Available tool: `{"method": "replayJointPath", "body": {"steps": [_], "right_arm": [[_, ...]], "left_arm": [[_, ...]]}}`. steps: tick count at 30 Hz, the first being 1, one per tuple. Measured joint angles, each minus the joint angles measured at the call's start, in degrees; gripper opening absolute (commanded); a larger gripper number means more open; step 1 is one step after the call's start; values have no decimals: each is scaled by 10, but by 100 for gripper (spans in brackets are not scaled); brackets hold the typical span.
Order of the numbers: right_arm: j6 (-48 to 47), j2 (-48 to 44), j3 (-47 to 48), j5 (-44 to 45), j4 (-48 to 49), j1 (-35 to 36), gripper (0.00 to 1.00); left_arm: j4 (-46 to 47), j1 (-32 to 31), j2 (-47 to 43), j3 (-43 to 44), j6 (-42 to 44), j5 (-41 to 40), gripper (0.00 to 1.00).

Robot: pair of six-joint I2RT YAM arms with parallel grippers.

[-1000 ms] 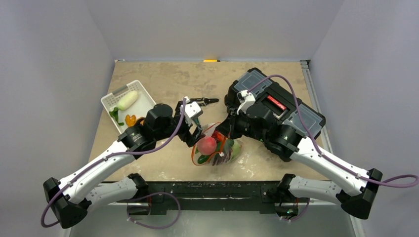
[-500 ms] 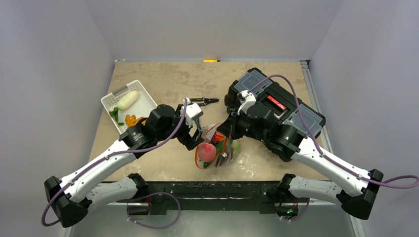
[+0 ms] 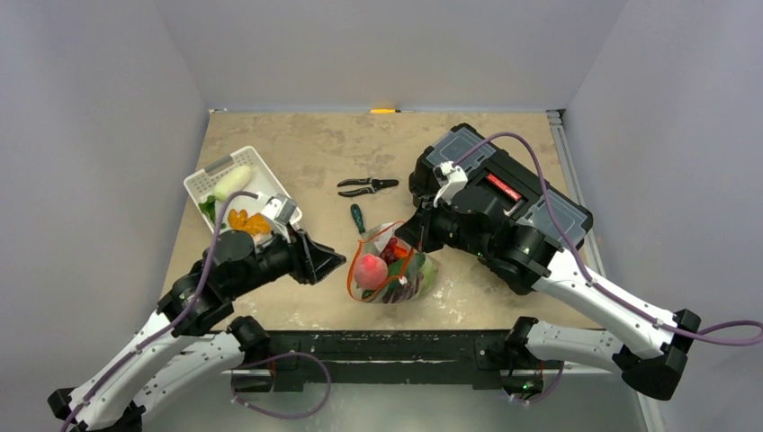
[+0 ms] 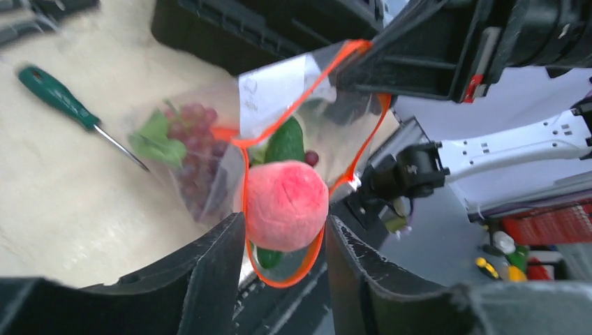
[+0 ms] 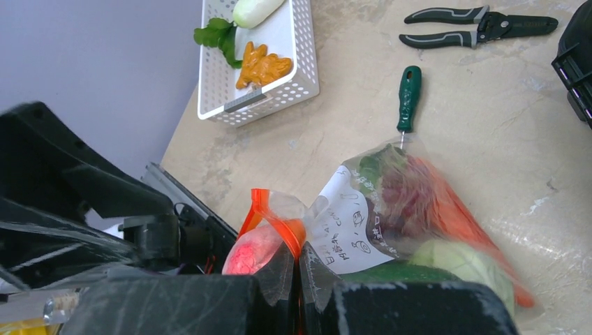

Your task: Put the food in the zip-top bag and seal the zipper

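Note:
The clear zip-top bag (image 3: pixel 396 274) lies at the table's near middle, mouth facing the near left. Its orange-red zipper (image 4: pixel 349 52) gapes open. The pink-red peach (image 3: pixel 369 269) sits in the mouth, also in the left wrist view (image 4: pixel 286 204). The purple grapes (image 5: pixel 405 195), orange carrot (image 5: pixel 454 216), green cabbage (image 5: pixel 461 262) and cucumber (image 5: pixel 377 273) are inside. My right gripper (image 5: pixel 299 265) is shut on the zipper strip and holds the mouth's far edge up. My left gripper (image 4: pixel 285 262) is open and empty, just left of the mouth.
A white slotted basket (image 3: pixel 202 184) with a white vegetable, an orange piece and green leaves stands at the left. Black-handled pliers (image 3: pixel 367 186) and a green screwdriver (image 3: pixel 358 219) lie behind the bag. A black toolbox (image 3: pixel 504 193) fills the right.
My left gripper moved away from the peach, which stays in the bag's mouth. The left arm drew back to the near left. The right gripper has kept its hold.

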Motion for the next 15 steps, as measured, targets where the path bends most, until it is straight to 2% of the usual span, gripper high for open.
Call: {"method": "replayJointPath", "body": {"steps": [2,5,10,13,15], "right_arm": [[0,0,0,-1,1,0,0],[0,0,0,-4,5,0,0],[0,0,0,-5,13,0,0],[0,0,0,-6,17,0,0],[0,0,-2,-7,21,0,0]], "left_arm": [[1,0,-7,-24,-42,26,35],[1,0,5,-59,-90,63,34],[26,0,27,-108,-153,120,51],[78,0,32,-147,-189,156,52],[105,-1,32,-169,-208,173,49]]}}
